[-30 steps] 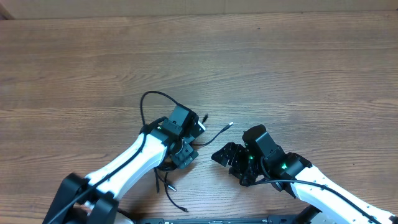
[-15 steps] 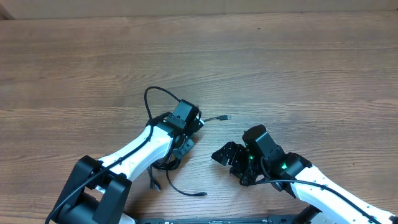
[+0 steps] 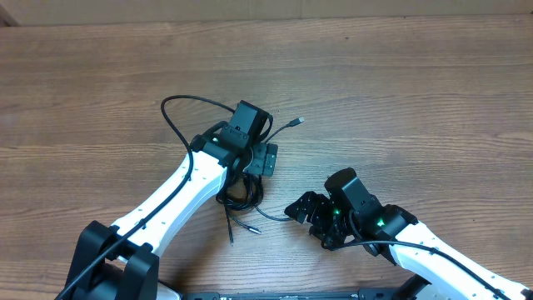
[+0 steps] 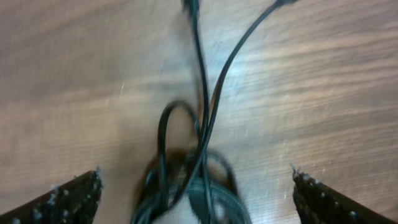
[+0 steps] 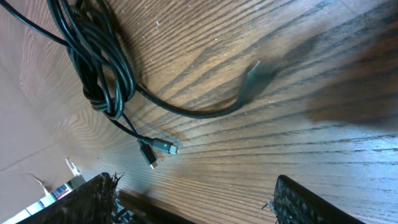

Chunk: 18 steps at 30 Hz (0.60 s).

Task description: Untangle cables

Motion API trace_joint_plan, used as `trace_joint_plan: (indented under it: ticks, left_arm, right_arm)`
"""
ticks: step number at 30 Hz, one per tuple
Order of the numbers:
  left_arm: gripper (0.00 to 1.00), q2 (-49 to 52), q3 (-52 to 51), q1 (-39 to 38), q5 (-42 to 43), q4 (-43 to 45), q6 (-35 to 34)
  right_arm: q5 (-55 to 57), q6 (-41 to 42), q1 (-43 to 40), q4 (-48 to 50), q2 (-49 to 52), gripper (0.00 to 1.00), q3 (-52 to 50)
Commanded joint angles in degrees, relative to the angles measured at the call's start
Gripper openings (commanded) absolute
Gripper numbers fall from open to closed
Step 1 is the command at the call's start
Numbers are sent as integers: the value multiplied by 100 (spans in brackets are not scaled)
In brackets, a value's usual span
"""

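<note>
**Overhead view: cable bundle between the two arms, both hands apart**

1. Worktop (image 3: 400, 75): brown wood-grain surface, matte, with long streaks running along its width.
2. Cables (image 3: 241, 190): thin, round, glossy black cords, gathered into a loose coil near the worktop edge where the arms are mounted, slightly left of centre. A wide open loop (image 3: 179, 104) of the left arm's own cable arcs out toward the far edge. One strand ends in a small plug (image 3: 298, 122) on the far side of the left arm. Two short tails with slim plug tips (image 3: 243, 227) lie flat on the near side of the coil.
3. Left hand (image 4: 196, 190): held over the coil. Its rough-textured black fingers (image 4: 74, 199) stand wide apart, with the cords lying between them and not clamped.
4. Right hand (image 3: 301, 208): just beside the coil, toward the right edge. Its fingers are spread and grip nothing. The right wrist view shows several strands twisted together into a knot (image 5: 102, 81). One curved strand is blurred at its end.
</note>
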Motion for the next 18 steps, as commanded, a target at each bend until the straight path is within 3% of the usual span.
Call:
trace_joint_plan:
  ticks: [1,3,6,8,12,18]
  left_arm:
    - [100,-63,22,22,-48,-592,-332]
    - [99,-63,22,90,-295,-1071,-883]
    - [100,-63,17,323,-693,-1847,-2535]
    - [99,-63,-33,514,-612,-2065,-3211]
    - [100,-55,-192,785,-490,-1904,-3241]
    - [97,0,-420,942,-463,-1309,-2597]
  right_arm:
    - [101,-234,22,11,2,80,81]
    - [101,-302,22,-2,2,82,81]
    - [101,-302,22,-9,2,83,81]
    - [101,-302,22,-7,2,83,81]
    - [101,-302,22,-9,2,83,81]
    - [101,-319,22,-26,2,83,81]
